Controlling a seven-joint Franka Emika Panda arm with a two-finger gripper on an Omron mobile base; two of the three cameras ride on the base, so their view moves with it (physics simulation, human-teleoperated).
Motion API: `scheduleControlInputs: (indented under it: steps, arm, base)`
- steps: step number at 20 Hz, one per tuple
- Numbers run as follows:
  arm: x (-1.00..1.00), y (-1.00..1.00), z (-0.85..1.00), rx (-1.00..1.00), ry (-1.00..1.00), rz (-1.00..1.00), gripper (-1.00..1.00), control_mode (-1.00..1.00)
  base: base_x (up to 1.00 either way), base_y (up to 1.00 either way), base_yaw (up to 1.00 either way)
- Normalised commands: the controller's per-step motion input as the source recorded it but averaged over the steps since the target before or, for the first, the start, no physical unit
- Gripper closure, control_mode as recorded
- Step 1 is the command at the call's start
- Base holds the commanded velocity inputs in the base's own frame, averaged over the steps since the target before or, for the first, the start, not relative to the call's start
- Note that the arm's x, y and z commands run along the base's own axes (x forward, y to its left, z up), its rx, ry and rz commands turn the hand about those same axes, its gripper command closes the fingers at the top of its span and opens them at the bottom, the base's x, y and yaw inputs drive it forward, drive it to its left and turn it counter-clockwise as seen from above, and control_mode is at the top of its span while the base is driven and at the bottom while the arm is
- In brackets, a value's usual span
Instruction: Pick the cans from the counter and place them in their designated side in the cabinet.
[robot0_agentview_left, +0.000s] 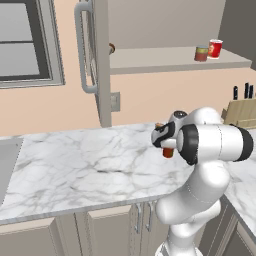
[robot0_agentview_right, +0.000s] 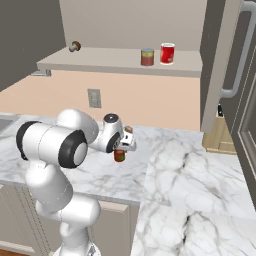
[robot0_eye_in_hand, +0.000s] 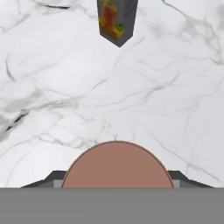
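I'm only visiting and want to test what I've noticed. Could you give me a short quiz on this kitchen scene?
1. True or false: three cans stand on the cabinet shelf.
2. What sits between the tips of the claw? A) a dark red can B) a knife C) a mug
3. Fill in: the cabinet door stands ____.
Key: 1 false, there are two: the teal-topped can and the bright red can. 2 A. 3 open.

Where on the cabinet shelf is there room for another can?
The cabinet shelf is bare from the small brown knob to the teal-topped can. The right end is crowded: that can and the bright red can stand close together near the door.
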Motion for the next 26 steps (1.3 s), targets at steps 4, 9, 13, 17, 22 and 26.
scheduleControlInputs:
  steps: [4, 9, 13, 17, 22, 26]
  arm:
    - [-0.01, -0.1, 0.01, 0.01, 0.0, 0.0, 1.0, -1.0]
    - [-0.02, -0.08, 0.19, 0.03, 0.0, 0.0, 1.0, -1.0]
    - [-0.07, -0.06, 0.28, 0.03, -0.01, 0.0, 1.0, -1.0]
    - [-0.1, -0.06, 0.29, 0.03, -0.02, 0.0, 1.0, -1.0]
    - [-0.13, -0.06, 0.29, 0.02, -0.03, 0.0, 1.0, -1.0]
    - [-0.17, -0.02, 0.27, 0.0, -0.05, 0.0, 1.0, -1.0]
  base:
    - [0.0, 0.0, 0.0]
    - [0.0, 0.0, 0.0]
    - [0.0, 0.0, 0.0]
    - [0.0, 0.0, 0.0]
    - [0.0, 0.0, 0.0]
    - [0.0, 0.0, 0.0]
